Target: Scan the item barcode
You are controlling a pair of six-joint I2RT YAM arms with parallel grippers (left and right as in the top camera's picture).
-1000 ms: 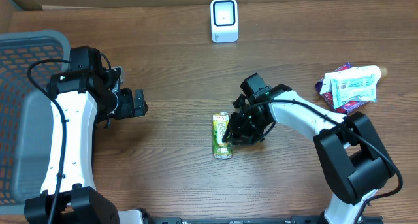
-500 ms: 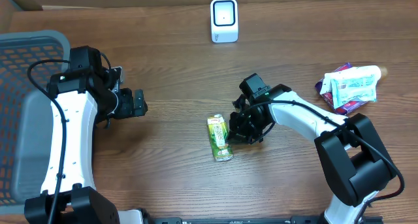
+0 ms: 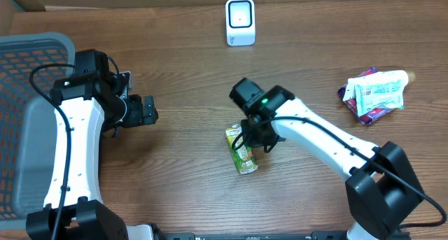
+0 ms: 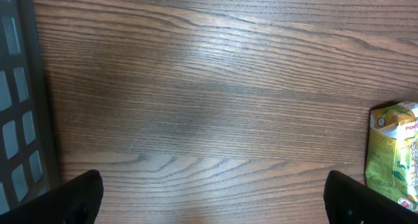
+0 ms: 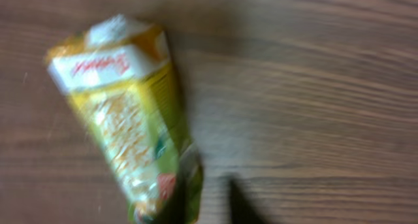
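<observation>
Overhead view: the pickup step appears in hand. The green packet (image 3: 241, 152) lies well apart from the scanner (image 3: 240, 21), with the right gripper (image 3: 253, 136) over its scanner-side end, jaw state indeterminate. The left gripper (image 3: 148, 109) stands wide, empty. Next: grasp firmly, present barcode to scanner.

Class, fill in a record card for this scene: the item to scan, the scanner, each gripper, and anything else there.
item: green and yellow packet, lying flat mid-table
scanner: white scanner, at the far edge, apart from the packet
left gripper: open, empty, over bare wood
right gripper: over the packet's end; grip unclear
other: grey basket at left; pile of packets at right
</observation>
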